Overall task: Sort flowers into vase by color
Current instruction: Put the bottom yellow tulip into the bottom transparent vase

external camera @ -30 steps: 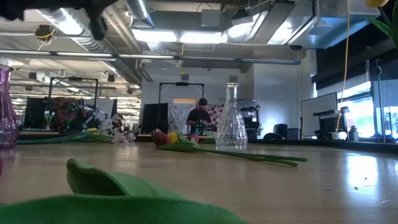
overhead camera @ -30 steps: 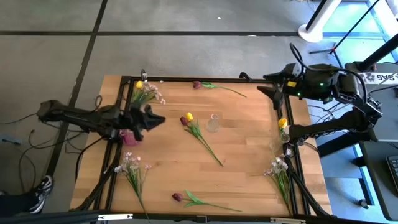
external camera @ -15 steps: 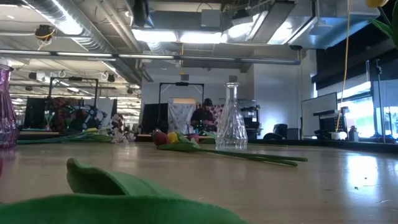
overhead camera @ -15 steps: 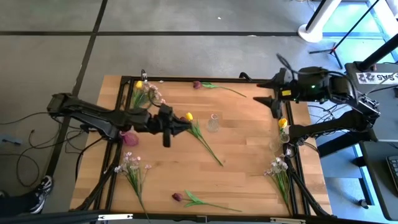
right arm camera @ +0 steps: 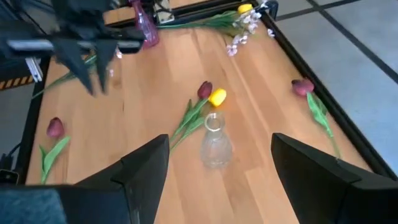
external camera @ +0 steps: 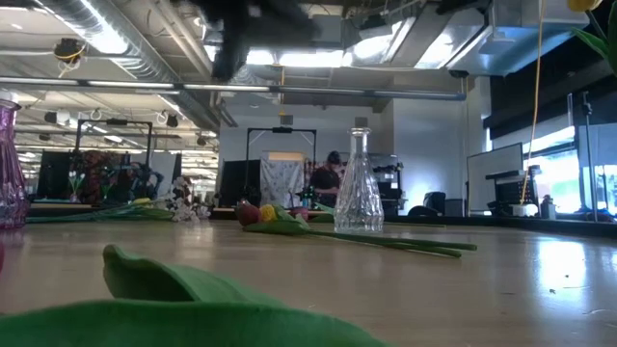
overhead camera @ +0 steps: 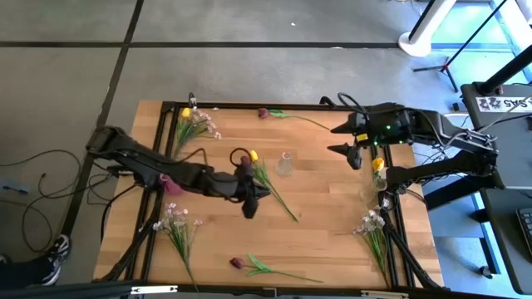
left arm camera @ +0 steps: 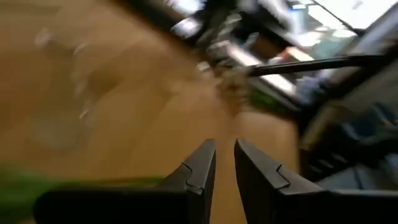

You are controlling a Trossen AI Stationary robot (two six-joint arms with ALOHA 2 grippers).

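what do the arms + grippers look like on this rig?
Both arms are dark, near-black, with jointed links and loose black cables. The left gripper has two slim, flat dark fingers. The right gripper has broader, wedge-shaped dark fingers; small green lights glow on its wrist.

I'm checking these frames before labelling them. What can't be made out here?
- Left wrist view: motion blur smears the table; no flower is identifiable past the left gripper.
- Low view: a near green leaf fills the foreground, hiding the table behind it.
- High view: the clear vase is too small to see inside.
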